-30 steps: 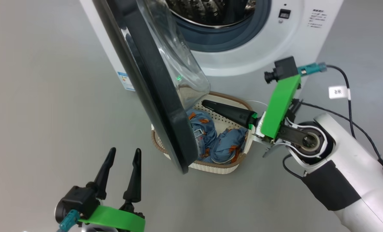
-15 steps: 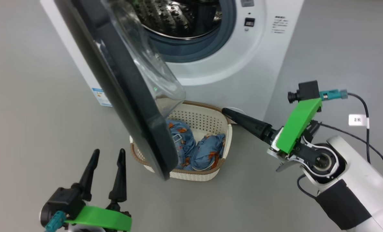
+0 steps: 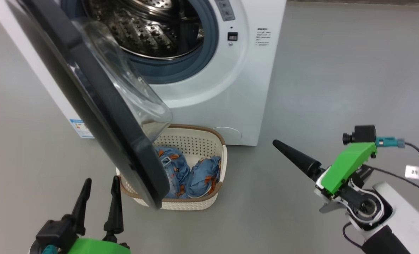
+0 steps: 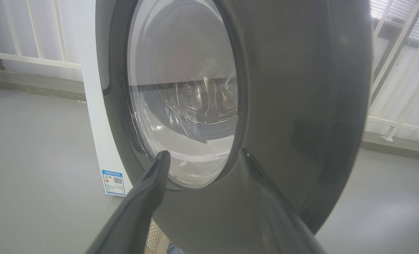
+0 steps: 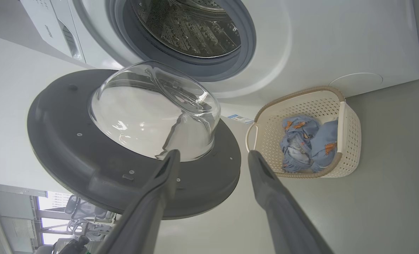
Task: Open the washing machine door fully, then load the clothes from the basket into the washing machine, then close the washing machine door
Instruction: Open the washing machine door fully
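Now, on my left, my left end effector [image 3: 102, 180] is wide open and holds nothing. Its two fingers point at the outside of the washing machine door [image 3: 135, 162], which is near it but not touching.

I think the door is only part way open. It slants from the top left down to the middle, and its bottom edge hangs over the left side of the basket [image 3: 192, 141]. The basket sits on the floor, close in front of the washing machine [image 3: 230, 91]. The clothes [image 3: 195, 173] lie inside it, two blue bundles side by side, just beside the door's bottom edge.

Off to the right, my right end effector [image 5: 213, 153] is wide open too, with nothing in it. It is well apart from the basket, and its fingers point at the inside of the door.

So the door stands between my two arms. I think the left arm is nearer to it, but the right one has the free way to the clothes.

The door hides the basket's left side and part of one bundle. I cannot see its hinge.
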Controlling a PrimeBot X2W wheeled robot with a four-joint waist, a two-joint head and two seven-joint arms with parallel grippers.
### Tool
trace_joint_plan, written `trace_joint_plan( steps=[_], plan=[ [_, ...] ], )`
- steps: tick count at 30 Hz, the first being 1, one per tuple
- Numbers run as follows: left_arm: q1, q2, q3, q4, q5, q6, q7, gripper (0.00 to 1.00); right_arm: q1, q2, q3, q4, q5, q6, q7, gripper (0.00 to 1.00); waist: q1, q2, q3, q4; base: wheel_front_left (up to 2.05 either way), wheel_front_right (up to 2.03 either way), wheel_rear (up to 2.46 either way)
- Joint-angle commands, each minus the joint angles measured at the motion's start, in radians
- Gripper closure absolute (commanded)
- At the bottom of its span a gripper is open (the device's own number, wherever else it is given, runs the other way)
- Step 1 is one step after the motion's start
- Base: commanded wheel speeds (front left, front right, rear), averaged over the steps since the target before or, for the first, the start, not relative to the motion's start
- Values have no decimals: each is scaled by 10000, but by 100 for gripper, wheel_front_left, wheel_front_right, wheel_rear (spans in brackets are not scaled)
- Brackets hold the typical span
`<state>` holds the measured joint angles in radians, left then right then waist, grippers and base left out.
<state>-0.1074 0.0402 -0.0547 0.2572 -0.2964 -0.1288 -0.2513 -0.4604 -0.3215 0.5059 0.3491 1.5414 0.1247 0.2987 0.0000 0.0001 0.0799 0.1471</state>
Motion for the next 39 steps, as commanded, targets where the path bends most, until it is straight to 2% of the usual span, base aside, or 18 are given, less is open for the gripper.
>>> trace_joint_plan(
  steps=[1, 15, 22, 26, 29, 36, 37, 39],
  plan=[
    [46, 149, 371, -281, 141, -17, -105, 0, 181, -82, 31, -199, -104, 60, -230, 0, 0, -1, -141, -247, 0, 0, 0],
    [327, 227, 699, -337, 165, -18, -105, 0, 1353, -869, 780, 447, -1006, 60, -3012, 0, 0, -1, -294, -654, 0, 0, 0],
    [396, 223, 732, -317, 182, -18, -105, 0, 1359, -1318, 1677, 1117, -1925, 60, -4999, 0, 0, -1, -373, -722, 0, 0, 0],
    [417, 217, 729, -313, 191, -19, -105, 0, 1281, -1433, 1934, 1499, -2585, 60, -5554, 0, 0, -1, -399, -723, 0, 0, 0],
    [420, 212, 737, -319, 196, -19, -105, 0, 1260, -1333, 1198, 1530, -3495, 60, -5596, 0, 0, -1, -382, -725, 0, 0, 0],
    [417, 197, 745, -324, 198, -19, -105, 0, 2078, -657, -1050, 687, -6592, 60, -5602, 0, 0, -1, -382, -699, 0, 0, 0],
    [417, 197, 745, -324, 198, -19, -105, 0, 2078, -657, -1050, 687, -6592, 60, -5602, 0, 0, -1, -382, -699, 0, 0, 0],
    [411, 193, 733, -319, 198, -19, -105, 0, 2321, -480, -1561, 442, -7327, 60, -5602, 0, 0, -1, -390, -687, 0, 0, 0]
  ],
)
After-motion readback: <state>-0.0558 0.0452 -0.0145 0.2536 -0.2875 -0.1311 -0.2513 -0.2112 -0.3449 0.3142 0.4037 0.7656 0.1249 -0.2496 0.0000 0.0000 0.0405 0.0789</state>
